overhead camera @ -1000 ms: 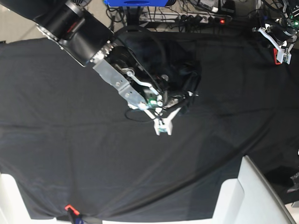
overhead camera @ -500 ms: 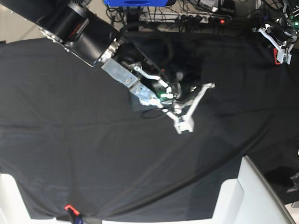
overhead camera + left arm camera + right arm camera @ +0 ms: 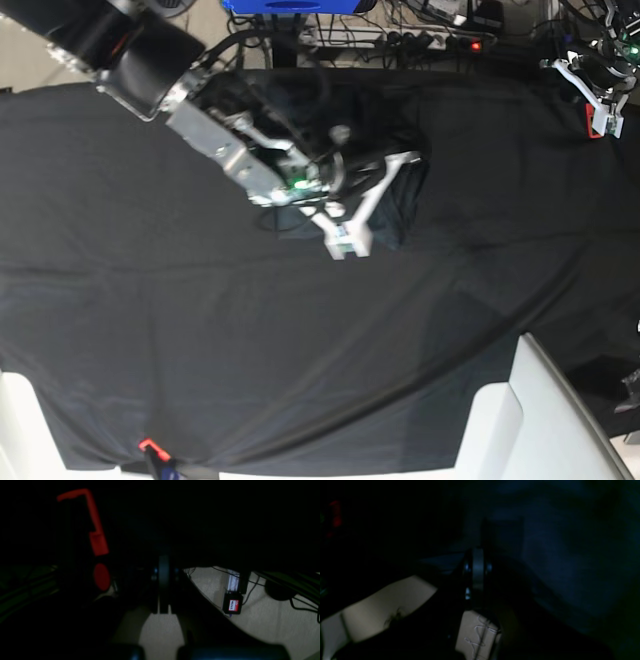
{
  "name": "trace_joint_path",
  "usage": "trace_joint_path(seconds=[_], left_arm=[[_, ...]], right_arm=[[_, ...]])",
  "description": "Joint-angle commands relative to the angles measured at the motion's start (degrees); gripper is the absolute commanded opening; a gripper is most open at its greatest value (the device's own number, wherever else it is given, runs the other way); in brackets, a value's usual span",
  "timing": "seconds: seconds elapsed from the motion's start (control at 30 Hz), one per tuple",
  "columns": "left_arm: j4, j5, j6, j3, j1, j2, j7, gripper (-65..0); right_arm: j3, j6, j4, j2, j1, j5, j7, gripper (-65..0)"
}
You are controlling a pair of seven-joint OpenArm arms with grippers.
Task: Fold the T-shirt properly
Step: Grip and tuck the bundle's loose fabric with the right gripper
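The T-shirt (image 3: 385,150) lies bunched near the far middle of the black table cover (image 3: 150,330), just beyond the right gripper (image 3: 343,240), whose jaws are pressed together with no cloth visibly caught between them. The left gripper (image 3: 603,118) is also pressed together, parked well apart at the far edge. To do this step well, the right arm should probably spread its jaws over 1 clear hem or sleeve edge and pinch only shirt fabric, not the cover beneath.

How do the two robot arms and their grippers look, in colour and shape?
The right arm has thick black cylindrical segments, then bare silver metal brackets with black cables looping alongside and a small green light. The right gripper has pale angular fingers. The left gripper is also pale, with a red part beside it.
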Motion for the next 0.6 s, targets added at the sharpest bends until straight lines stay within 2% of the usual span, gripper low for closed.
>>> trace_joint_path(seconds=[0.0, 0.1, 0.2, 0.33, 0.47, 0.57], left_arm=[[1.0, -0.3, -0.1, -0.3, 0.2, -1.2, -0.7, -65.0], [1.0, -0.3, -0.1, -0.5, 0.2, -1.3, -0.7, -65.0], [1.0, -0.3, -0.1, -0.4, 0.2, -1.3, -0.7, -65.0], [1.0, -0.3, -0.1, -0.4, 0.1, -1.3, -0.7, -65.0], [1.0, -0.2, -0.1, -0.3, -1.6, -1.7, -0.7, -65.0], [1.0, -0.2, -0.1, -0.3, -3.3, -2.3, -0.6, -65.0]], right_arm=[[0.0, 0.5, 0.5, -1.2, 0.8, 0.8, 0.2, -65.0], [0.0, 1.0, -1.5, -1.2, 0.9, 0.8, 0.2, -65.0], [0.0, 3.9, -3.0, -1.2, 0.9, 0.8, 0.2, -65.0], [0.0, 5.4, -4.1, -1.3, 0.7, 0.8, -0.5, -65.0], [-0.1, 8.2, -4.3, -3.2, 1.0, 0.4, -3.3, -65.0], [-4.5, 9.7, -4.4, -4.0, 3.0, 0.4, -4.8, -65.0]])
